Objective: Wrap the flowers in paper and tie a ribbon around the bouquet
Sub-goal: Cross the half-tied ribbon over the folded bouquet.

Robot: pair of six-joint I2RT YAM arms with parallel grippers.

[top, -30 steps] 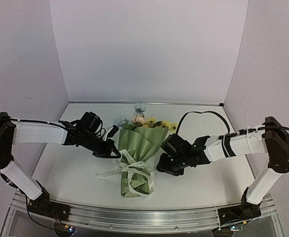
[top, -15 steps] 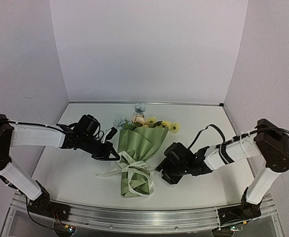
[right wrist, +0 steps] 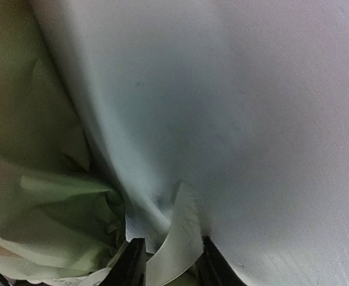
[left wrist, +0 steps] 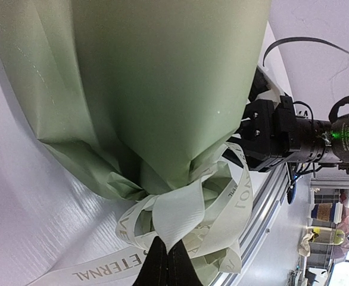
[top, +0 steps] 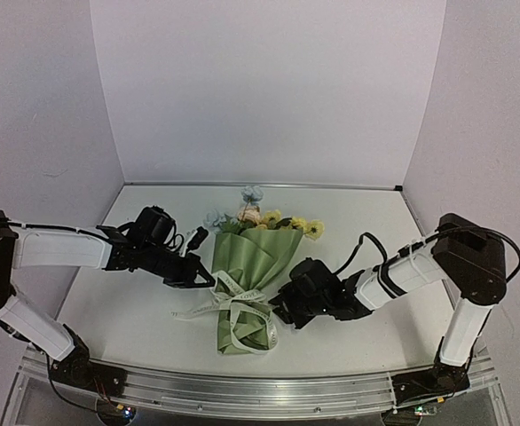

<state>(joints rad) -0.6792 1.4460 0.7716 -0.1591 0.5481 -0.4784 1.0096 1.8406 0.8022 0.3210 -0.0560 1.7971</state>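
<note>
The bouquet [top: 247, 262] lies mid-table, a cone of olive-green paper [left wrist: 162, 89] with the flowers [top: 262, 217] at its far rim. The cream ribbon [top: 235, 300] is looped and knotted round its narrow waist. My left gripper [top: 208, 280] sits against the waist's left side; in the left wrist view this gripper [left wrist: 165, 241] is shut on a ribbon [left wrist: 186, 208] loop. My right gripper [top: 276, 312] is low at the waist's right side. In its wrist view the right gripper [right wrist: 170, 253] has its jaws a little apart, with a curled ribbon [right wrist: 177, 238] strip between them, unclamped.
A loose ribbon tail [top: 193, 311] with printed letters trails left over the white table [top: 136, 311]. The aluminium rail [top: 260, 390] runs along the near edge. White walls close the back and sides. In the left wrist view, the right gripper [left wrist: 270, 137] shows beyond the paper.
The right arm has dropped and slid left to the bouquet's waist, and its jaws have narrowed around a ribbon strip. The left gripper has stayed shut on its loop.
</note>
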